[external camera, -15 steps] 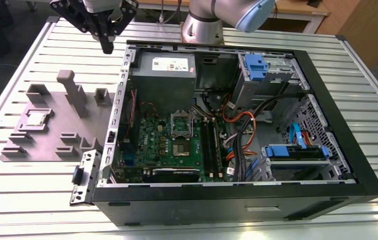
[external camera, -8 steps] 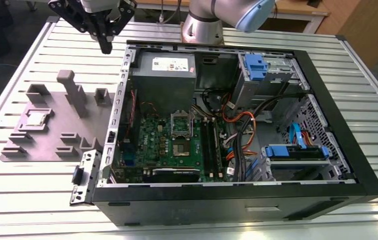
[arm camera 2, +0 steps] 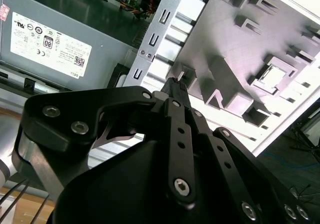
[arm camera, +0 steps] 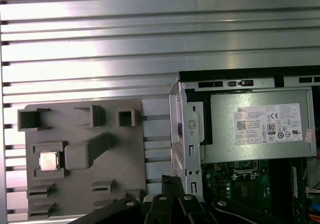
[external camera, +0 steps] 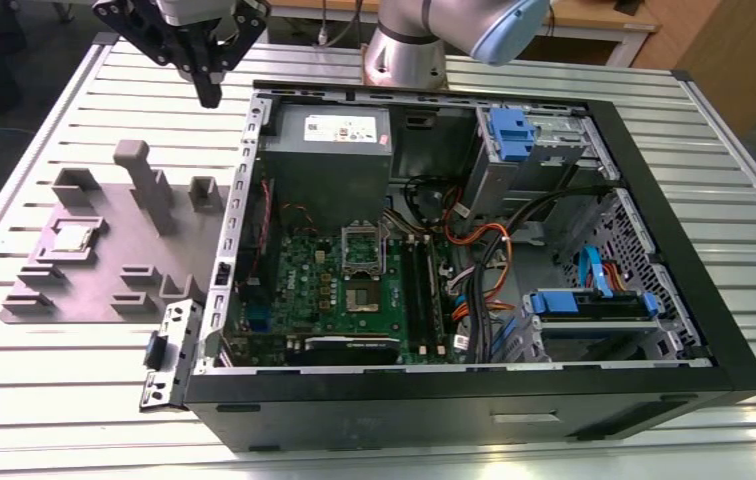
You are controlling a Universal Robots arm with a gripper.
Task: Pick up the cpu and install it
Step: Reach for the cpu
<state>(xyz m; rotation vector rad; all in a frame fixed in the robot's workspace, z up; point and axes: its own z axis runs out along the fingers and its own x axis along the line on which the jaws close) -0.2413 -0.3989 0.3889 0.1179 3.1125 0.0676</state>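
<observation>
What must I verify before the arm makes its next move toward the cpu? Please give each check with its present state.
1. The cpu lies flat in its pocket on the grey fixture: ok.
2. Nothing covers the cpu: ok.
3. The hand carries nothing: ok.
4. The hand is open for a grasp: not ok, its fingers are together.
5. The hand is over the cpu: not ok, it hangs apart from it, near a corner of the computer case.
6. The socket on the green board is free: ok.
</observation>
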